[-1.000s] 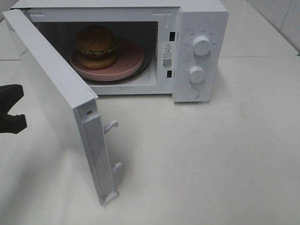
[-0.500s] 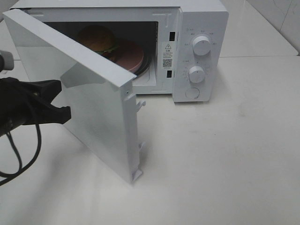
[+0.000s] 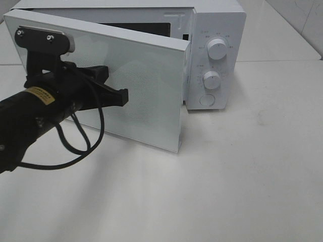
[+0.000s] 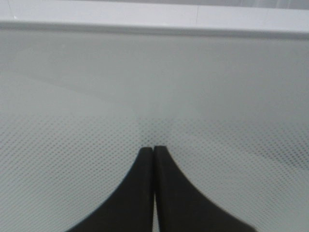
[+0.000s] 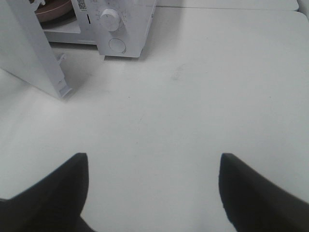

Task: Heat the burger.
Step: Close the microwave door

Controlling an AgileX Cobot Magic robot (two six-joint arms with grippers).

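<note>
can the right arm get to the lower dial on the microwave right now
Probably yes. The right gripper is open over bare table with nothing between it and the lower dial; the door, with the shut left gripper against it, stops short of the control panel.

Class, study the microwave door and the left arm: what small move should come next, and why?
Probably push the door on until it latches. The left gripper, fingers shut, appears pressed to its outer face, and its free edge stands ajar from the microwave.
</note>
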